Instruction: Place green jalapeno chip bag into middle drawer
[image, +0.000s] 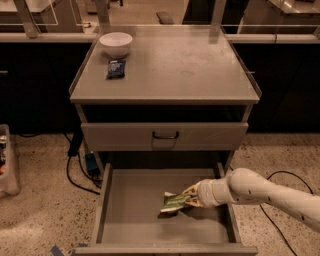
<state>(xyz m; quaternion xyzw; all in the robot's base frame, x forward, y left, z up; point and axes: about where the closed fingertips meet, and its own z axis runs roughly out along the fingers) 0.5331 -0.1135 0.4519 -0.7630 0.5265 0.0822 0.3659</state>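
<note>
My gripper (194, 196), reaching in over the right wall of the open middle drawer (125, 210), grasps the green jalapeno chip bag (175, 201) by its right end, low above the drawer floor, so release should land it inside.
</note>
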